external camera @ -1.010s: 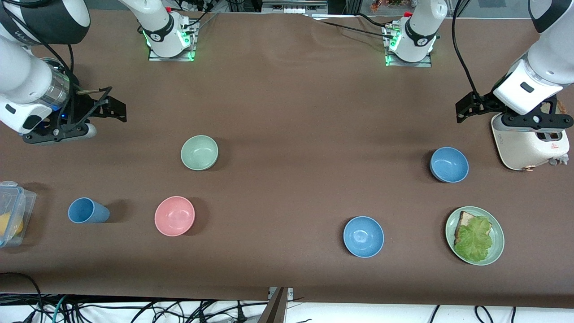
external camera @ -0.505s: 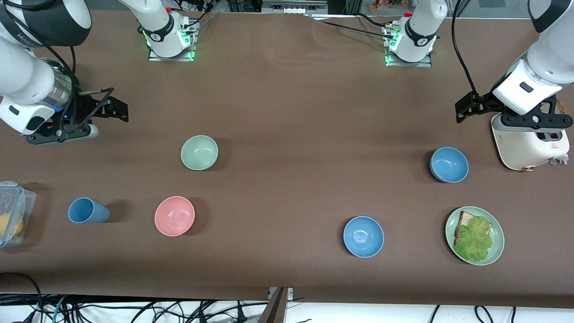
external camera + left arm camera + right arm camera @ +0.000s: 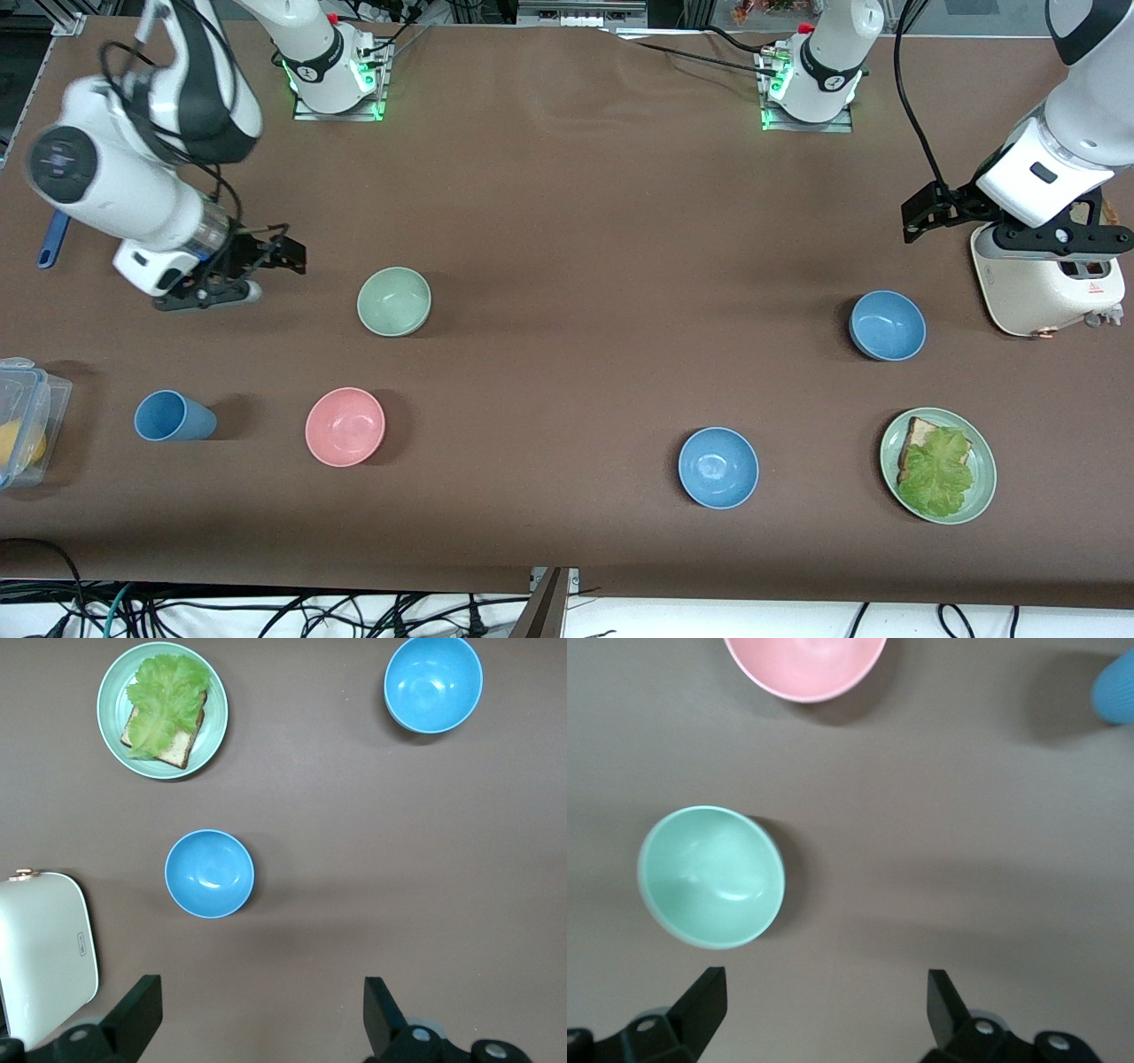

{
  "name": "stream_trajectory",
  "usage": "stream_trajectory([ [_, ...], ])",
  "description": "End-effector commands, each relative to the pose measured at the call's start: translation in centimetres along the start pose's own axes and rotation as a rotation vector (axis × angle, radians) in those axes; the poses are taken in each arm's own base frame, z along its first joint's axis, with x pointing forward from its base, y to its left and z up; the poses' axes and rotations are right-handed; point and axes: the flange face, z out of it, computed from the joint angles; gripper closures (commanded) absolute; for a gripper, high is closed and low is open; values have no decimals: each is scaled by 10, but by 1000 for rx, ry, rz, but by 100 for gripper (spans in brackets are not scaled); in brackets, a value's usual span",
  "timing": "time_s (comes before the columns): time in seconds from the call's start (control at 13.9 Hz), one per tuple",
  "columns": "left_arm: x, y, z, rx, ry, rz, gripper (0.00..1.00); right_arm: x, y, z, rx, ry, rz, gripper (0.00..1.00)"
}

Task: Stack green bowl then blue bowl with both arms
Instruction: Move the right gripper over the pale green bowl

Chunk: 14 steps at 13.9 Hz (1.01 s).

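Observation:
The pale green bowl [image 3: 394, 301] sits upright on the brown table toward the right arm's end; it also shows in the right wrist view [image 3: 711, 875]. My right gripper [image 3: 208, 294] [image 3: 824, 1010] is open and empty, over bare table beside the green bowl. Two blue bowls stand toward the left arm's end: one [image 3: 887, 325] [image 3: 210, 873] beside the toaster, one [image 3: 718, 467] [image 3: 433, 683] nearer the front camera. My left gripper [image 3: 1059, 241] [image 3: 263, 1014] is open and empty, over the toaster's edge, and waits.
A pink bowl [image 3: 345, 426] [image 3: 804, 665] and a blue cup [image 3: 173, 416] [image 3: 1116, 687] stand nearer the front camera than the green bowl. A clear container [image 3: 22, 421] sits at the table's edge. A white toaster [image 3: 1045, 283] [image 3: 40, 948] and a green plate [image 3: 978, 496] [image 3: 111, 718] with bread and lettuce are at the left arm's end.
My right arm has come down toward the table, bringing its gripper close beside the green bowl. The left arm and all the bowls have not moved.

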Motion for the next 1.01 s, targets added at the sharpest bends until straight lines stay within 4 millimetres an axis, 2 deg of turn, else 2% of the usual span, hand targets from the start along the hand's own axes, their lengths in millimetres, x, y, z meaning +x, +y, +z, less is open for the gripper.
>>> stream_trajectory([
  [0.0,-2,2,-7,10,-2,-4,0,-23,-1,60,6,49,13,1],
  [0.14,-1,-4,-5,10,-6,-8,0,-23,-10,87,8,25,7,1],
  [0.22,-1,-7,-5,10,-7,-10,0,-23,-14,92,9,20,21,1],
  [0.36,-1,-7,-5,10,-7,-16,0,-21,-39,98,16,34,43,1],
  [0.72,-1,-6,-6,10,-6,-16,0,-10,-70,141,35,94,65,2],
  [0.87,-2,-6,-6,10,-6,-16,0,-9,-76,150,38,105,58,6],
  [0.94,-1,-6,-5,10,-7,-16,0,-9,-76,157,39,104,60,11],
])
